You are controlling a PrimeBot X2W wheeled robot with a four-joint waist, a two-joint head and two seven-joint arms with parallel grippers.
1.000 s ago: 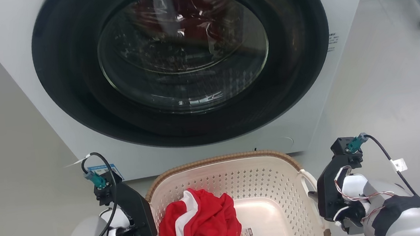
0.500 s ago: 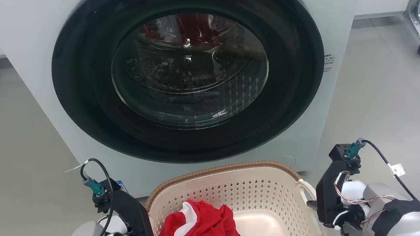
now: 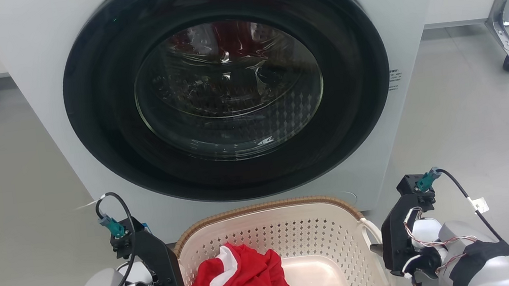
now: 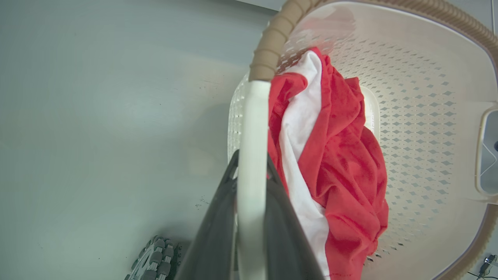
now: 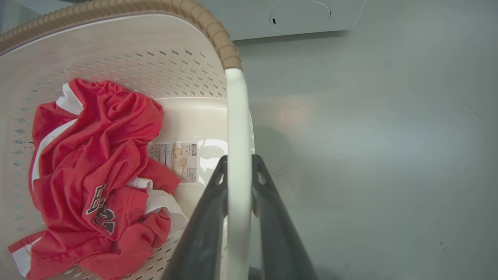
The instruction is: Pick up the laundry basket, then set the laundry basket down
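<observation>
Left gripper (image 4: 252, 160): both dark fingers are closed tight on the white loop handle (image 4: 253, 116) at this side of the laundry basket (image 3: 262, 207), one finger on each face of the strip, with no gap visible. Immediately right of this claw, inside the basket, a red and white garment (image 4: 330, 163) lies bunched against the perforated wall. Further right, on the basket's bare bottom, a small printed label (image 5: 177, 159) is partly covered by the cloth. Right gripper (image 5: 238, 159): fingers likewise clamped on the opposite white handle (image 5: 236, 116), just short of where the brown woven rim begins. The basket lies between the two claws, directly in front of the washing machine (image 3: 408, 7). Whether its base touches the grey floor (image 5: 389, 155) cannot be told.
</observation>
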